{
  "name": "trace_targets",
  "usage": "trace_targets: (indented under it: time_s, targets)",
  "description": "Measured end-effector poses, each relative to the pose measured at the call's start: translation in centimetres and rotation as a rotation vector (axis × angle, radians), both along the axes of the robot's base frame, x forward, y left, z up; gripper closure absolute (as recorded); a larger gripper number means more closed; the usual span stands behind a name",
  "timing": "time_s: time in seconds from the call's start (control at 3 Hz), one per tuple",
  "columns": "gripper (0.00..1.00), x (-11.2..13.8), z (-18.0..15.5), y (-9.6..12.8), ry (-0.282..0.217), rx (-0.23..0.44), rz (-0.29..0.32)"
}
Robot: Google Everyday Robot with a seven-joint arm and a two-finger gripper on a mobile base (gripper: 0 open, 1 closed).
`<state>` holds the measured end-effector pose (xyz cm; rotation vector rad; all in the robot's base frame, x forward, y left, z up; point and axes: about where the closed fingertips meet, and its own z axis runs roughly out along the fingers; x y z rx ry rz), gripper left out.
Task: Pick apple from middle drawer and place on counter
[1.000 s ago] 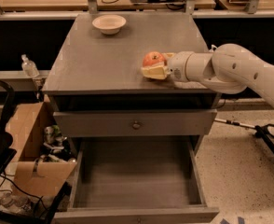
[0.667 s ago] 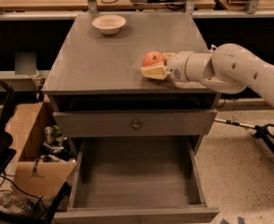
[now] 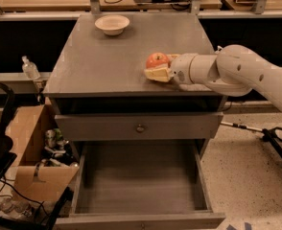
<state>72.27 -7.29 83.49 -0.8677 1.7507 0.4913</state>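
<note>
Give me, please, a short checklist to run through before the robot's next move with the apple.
1. Apple out of the middle drawer, which stands open with a bare floor: ok.
2. Apple over the counter, inside its front edge: ok.
3. Apple's base resting on the counter: cannot tell; the gripper, at the apple's front over the counter's right side, hides it.
4. White bowl well apart from the apple, at the counter's back left: ok.
</note>
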Motion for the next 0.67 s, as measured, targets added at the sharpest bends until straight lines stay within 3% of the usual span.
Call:
trace_targets:
  time_s: [0.33,0.67]
  targets:
    - [0.0,0.0,-0.05,0.26,0.001,0.001,0.004]
    - [0.0,0.0,-0.05,0.26,0.001,0.001,0.004]
